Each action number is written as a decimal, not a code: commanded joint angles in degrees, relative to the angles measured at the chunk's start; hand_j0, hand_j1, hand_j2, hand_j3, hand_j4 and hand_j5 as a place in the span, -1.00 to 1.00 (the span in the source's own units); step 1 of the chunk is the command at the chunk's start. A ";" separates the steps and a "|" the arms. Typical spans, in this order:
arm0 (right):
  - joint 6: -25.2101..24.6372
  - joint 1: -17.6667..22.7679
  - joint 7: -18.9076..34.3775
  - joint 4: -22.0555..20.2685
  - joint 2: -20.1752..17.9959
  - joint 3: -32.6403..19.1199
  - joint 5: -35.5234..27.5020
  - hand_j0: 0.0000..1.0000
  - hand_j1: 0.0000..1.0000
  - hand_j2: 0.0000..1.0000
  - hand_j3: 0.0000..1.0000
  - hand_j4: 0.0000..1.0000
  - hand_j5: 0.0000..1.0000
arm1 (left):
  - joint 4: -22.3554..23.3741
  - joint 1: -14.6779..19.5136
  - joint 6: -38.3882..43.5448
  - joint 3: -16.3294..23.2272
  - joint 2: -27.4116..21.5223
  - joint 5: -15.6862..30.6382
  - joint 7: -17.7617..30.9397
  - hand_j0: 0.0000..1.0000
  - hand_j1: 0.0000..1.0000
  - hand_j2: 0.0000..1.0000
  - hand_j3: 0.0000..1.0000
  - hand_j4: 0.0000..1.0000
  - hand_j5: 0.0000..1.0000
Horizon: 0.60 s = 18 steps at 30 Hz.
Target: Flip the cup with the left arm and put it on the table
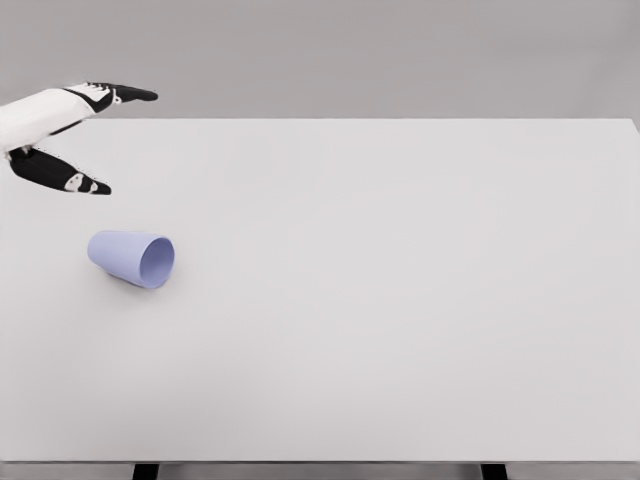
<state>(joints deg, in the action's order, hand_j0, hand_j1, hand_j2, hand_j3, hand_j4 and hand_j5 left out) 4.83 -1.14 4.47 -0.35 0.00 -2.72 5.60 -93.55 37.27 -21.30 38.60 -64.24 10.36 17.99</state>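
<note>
Lilac cup (132, 258) on its side near the table's (400, 300) left edge, mouth facing right-front, left hand (70, 140) wide-spread, empty, above far-left corner

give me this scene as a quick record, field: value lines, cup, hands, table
cup: light purple cup, lying on its side, mouth toward the lower right
cup location: left part of the white table
left hand: left hand, fingers spread, holding nothing, up and left of the cup, apart from it
right hand: not in view
task status: cup not yet upright
</note>
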 commanded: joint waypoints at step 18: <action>0.00 0.00 0.01 0.00 0.00 0.00 0.03 1.00 1.00 1.00 1.00 1.00 1.00 | -5.24 -5.45 9.17 9.30 -5.72 6.52 3.81 1.00 1.00 1.00 1.00 1.00 1.00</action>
<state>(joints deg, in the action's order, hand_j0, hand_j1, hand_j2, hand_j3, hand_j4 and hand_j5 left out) 4.83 -1.14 4.47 -0.35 0.00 -2.72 5.56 -99.10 31.38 -12.08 47.88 -71.08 17.62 21.77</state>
